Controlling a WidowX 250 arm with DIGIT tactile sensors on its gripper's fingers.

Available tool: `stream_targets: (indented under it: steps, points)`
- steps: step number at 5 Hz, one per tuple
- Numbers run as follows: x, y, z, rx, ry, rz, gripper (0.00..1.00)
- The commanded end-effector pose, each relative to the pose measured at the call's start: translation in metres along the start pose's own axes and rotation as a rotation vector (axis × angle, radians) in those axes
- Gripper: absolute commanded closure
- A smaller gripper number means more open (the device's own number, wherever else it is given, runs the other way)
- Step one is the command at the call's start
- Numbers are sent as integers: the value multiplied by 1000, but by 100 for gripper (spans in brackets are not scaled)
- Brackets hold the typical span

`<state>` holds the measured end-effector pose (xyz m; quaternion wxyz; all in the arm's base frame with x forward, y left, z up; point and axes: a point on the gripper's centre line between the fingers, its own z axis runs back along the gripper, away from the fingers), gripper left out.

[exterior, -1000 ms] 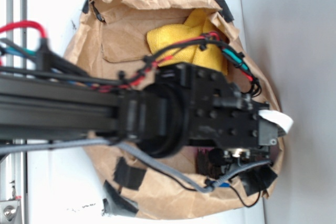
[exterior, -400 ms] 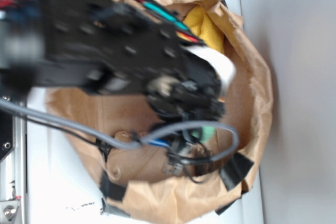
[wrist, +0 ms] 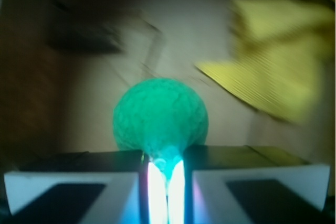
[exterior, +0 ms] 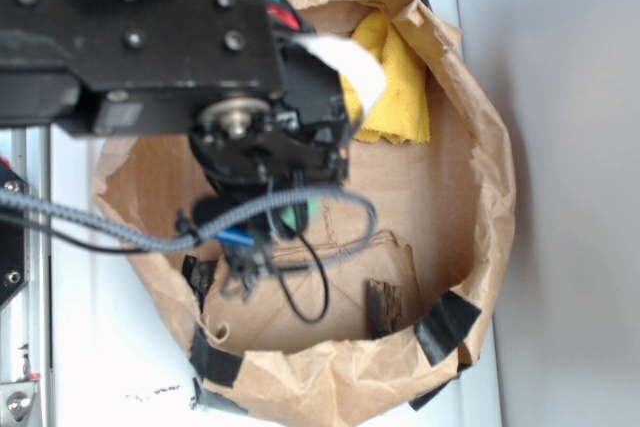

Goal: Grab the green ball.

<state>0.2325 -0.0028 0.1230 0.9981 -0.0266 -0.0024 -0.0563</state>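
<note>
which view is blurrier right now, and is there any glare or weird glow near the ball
Wrist view: the background smears, the yellow cloth streaked soft, while the green ball stays fairly crisp; a bright white-blue glow burns out the slit at the gripper below the ball. Exterior view: sharper overall, evenly lit paper bag, only the near arm and cables look soft.

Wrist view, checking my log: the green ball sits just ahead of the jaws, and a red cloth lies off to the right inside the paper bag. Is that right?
Not quite: the cloth is yellow, not red, as the wrist view shows and the exterior view confirms. The rest holds: the green ball sits just ahead of the jaws, and the cloth lies to the right inside the paper bag.
</note>
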Motion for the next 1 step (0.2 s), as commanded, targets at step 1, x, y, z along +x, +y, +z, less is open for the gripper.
stream_targets:
  steps: [1]
  points:
    - [9, 10, 15, 53, 0, 0, 100]
